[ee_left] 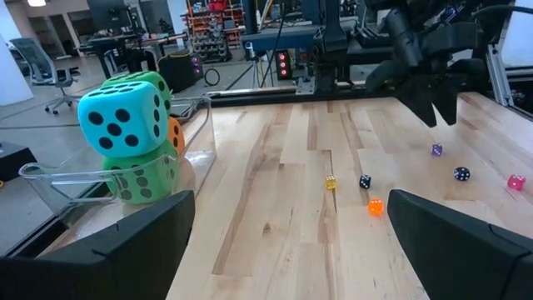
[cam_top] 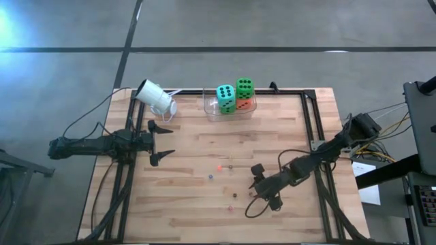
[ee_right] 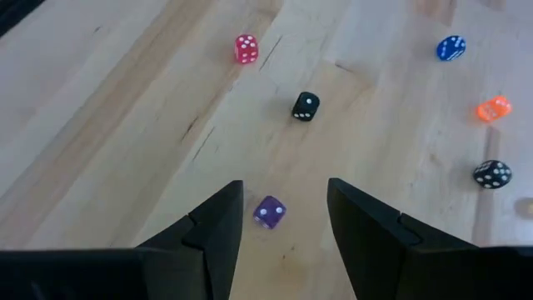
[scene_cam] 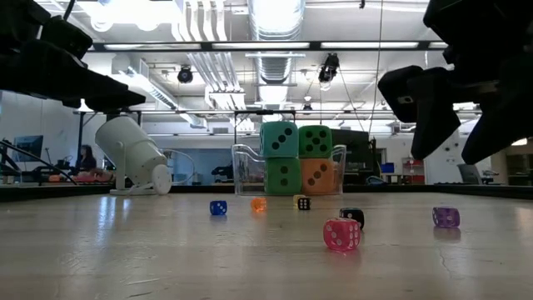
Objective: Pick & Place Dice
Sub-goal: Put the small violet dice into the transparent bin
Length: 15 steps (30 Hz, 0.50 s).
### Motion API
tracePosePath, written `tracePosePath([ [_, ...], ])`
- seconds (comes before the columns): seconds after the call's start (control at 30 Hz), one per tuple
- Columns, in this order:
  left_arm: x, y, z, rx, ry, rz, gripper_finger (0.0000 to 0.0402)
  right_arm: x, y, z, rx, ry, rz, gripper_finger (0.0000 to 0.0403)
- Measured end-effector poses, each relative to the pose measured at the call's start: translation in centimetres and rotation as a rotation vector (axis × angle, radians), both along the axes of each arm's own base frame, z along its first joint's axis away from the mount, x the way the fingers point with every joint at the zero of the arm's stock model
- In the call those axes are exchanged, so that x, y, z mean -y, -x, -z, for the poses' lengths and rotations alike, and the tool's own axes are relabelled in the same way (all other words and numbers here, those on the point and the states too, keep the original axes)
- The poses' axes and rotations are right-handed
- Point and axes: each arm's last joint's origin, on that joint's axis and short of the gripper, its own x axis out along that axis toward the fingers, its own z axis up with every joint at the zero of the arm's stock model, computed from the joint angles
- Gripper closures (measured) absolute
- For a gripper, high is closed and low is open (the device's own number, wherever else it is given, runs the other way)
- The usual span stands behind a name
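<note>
A clear container point(cam_top: 212, 111) at the table's far edge holds the big dice: a teal one point(cam_top: 225, 98) and a green one point(cam_top: 244, 87) stacked on an orange-red one point(cam_top: 246, 105) and another green one point(ee_left: 146, 177). Several tiny dice lie scattered on the wood. My right gripper point(ee_right: 283, 185) hangs open just above the table, slanting down, one finger on either side of a tiny purple die point(ee_right: 268, 211) without touching it. That die rests flat on the table point(scene_cam: 445, 217). My left gripper point(cam_top: 167, 141) waits open at the table's left side.
A white cup point(cam_top: 155, 97) lies on its side at the far left. Near the purple die lie a pink die point(ee_right: 245, 48), two black ones point(ee_right: 306, 105) point(ee_right: 492, 173), a blue one point(ee_right: 450, 47) and an orange one point(ee_right: 493, 108). Bare wood point(cam_top: 184, 197) spreads over the near left.
</note>
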Motion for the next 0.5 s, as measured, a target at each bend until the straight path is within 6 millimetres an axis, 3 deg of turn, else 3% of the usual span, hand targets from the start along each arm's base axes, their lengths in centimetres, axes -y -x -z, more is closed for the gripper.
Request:
tracePosePath([
  [0.2,0.0,0.0,0.0,0.0,0.0,0.0,0.0002,0.15,0.25,0.36,-0.006,-0.027,0.031,0.0229],
  [0.5,0.0,0.0,0.0,0.0,0.0,0.0,0.0002,0.27,0.28,0.41,-0.056,-0.149,0.221,0.0229],
])
